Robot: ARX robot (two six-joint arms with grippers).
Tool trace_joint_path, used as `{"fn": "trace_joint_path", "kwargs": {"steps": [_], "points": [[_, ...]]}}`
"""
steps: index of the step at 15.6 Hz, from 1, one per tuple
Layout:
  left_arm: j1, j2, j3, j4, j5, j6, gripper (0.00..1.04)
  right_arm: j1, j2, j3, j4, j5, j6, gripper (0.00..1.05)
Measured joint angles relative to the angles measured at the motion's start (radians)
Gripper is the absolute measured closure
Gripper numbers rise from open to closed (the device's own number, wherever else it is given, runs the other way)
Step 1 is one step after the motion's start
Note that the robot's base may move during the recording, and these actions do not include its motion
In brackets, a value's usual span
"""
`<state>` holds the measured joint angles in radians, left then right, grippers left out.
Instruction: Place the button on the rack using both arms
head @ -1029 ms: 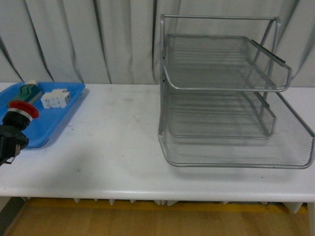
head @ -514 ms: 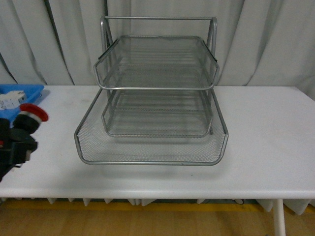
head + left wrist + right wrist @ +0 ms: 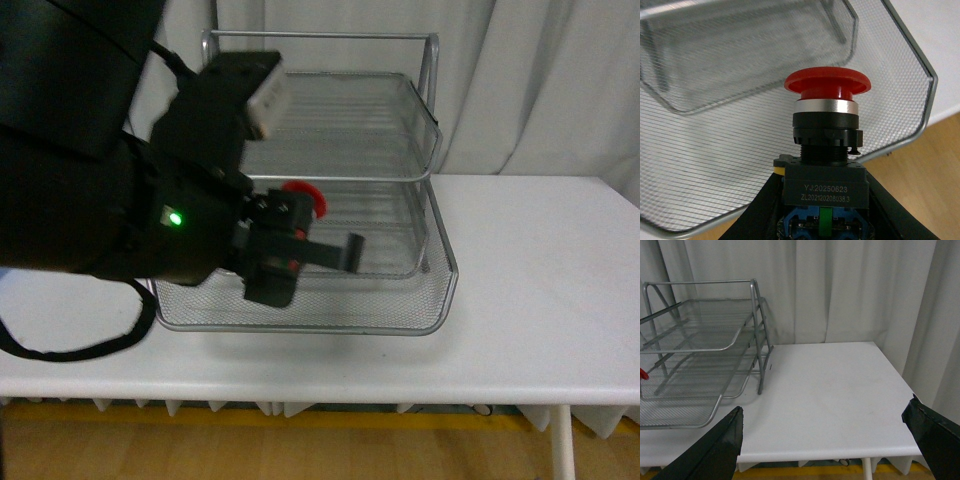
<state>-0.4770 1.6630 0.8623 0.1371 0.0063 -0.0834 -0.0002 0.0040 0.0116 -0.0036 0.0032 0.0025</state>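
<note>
- My left end effector is clamped on the blocky black base of the button, with the red cap pointing away from the wrist.
- I judge the button to be light, rigid plastic and metal. The flat sides of the base are the place to hold it. The round cap and smooth silver collar would likely slip or roll in the pads.
- My right end effector hangs open and empty, off to the rack's right over bare tabletop.
- The button hangs over the front of the lowest mesh tray of the rack. I cannot tell how far above the mesh it is.
- The mesh looks springy and open, so a top-heavy button may tip when set down.
- The middle tray's front lip sits just beyond the cap, and the top tray overhangs it, so there is little headroom further in.
- Behind everything there is only a curtain.
</note>
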Motion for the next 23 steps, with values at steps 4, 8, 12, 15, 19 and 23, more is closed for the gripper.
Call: {"fn": "trace_joint_path", "kwargs": {"steps": [4, 8, 12, 15, 19, 23], "points": [[-0.024, 0.085, 0.043, -0.037, 0.005, 0.000, 0.69, 0.000, 0.000, 0.000, 0.000, 0.000, 0.000, 0.06], [-0.003, 0.223, 0.210, -0.090, -0.003, -0.020, 0.69, 0.000, 0.000, 0.000, 0.000, 0.000, 0.000, 0.06], [0.018, 0.452, 0.546, -0.260, -0.033, -0.022, 0.69, 0.000, 0.000, 0.000, 0.000, 0.000, 0.000, 0.06], [0.029, 0.525, 0.631, -0.299, -0.035, -0.025, 0.68, 0.000, 0.000, 0.000, 0.000, 0.000, 0.000, 0.06], [0.031, 0.507, 0.607, -0.262, -0.010, -0.045, 0.20, 0.000, 0.000, 0.000, 0.000, 0.000, 0.000, 0.06], [0.003, 0.267, 0.389, -0.147, 0.014, -0.068, 0.07, 0.000, 0.000, 0.000, 0.000, 0.000, 0.000, 0.06]]}}
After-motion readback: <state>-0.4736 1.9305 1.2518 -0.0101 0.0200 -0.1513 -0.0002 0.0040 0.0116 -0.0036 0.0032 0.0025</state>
